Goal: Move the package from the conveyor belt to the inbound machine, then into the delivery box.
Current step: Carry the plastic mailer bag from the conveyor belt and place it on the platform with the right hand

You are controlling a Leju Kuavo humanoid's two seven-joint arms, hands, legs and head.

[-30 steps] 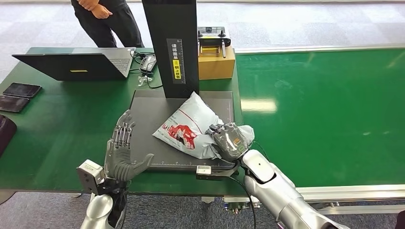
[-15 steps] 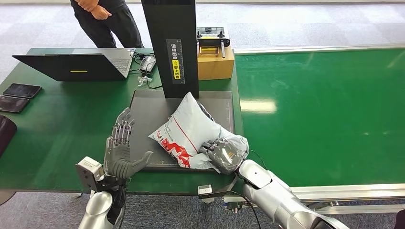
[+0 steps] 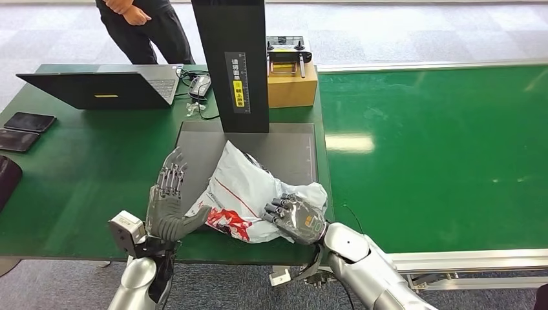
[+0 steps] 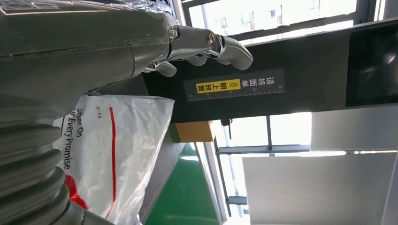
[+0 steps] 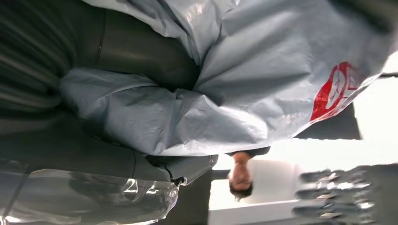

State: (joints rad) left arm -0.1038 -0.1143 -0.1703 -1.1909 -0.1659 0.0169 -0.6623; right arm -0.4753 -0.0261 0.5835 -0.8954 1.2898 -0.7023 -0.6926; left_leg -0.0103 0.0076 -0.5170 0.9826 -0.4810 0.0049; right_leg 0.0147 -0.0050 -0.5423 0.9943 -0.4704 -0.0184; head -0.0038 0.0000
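Where the dark scanning plate point(image 3: 194, 139) of the inbound machine meets the near edge of the green surface point(image 3: 84, 168), the package point(image 3: 242, 187) lies tilted, its near end hanging over the plate's front edge. It is a grey-white poly mailer with a red printed patch and a thin red stripe; in the left wrist view the package point(image 4: 117, 154) shows black lettering beside the stripe.

Right hand point(image 3: 296, 218): fingers clenched on the package's crumpled right corner, grasping it. In the right wrist view the package point(image 5: 225, 89) bunches in folds against the hand point(image 5: 117, 164).

Left hand point(image 3: 169, 205): just beside the package's left edge, palm turned toward it, fingers point(image 3: 173, 174) released, spread and pointing up, thumb reaching toward the red patch. Cannot tell whether the thumb touches the bag. Left wrist view: the hand point(image 4: 84, 51) with fingers extended, nothing in them.

Black machine column point(image 3: 232, 64) stands upright at the far edge of the plate, a yellow-and-white label strip on its face. Cardboard box point(image 3: 292, 87) just right of the column, a controller on top. Open laptop point(image 3: 103, 87) far left on the surface; two dark phones point(image 3: 26, 129) at the left edge. Green conveyor belt point(image 3: 439, 155) to the right. A person point(image 3: 145, 29) in dark clothing stands behind the surface.
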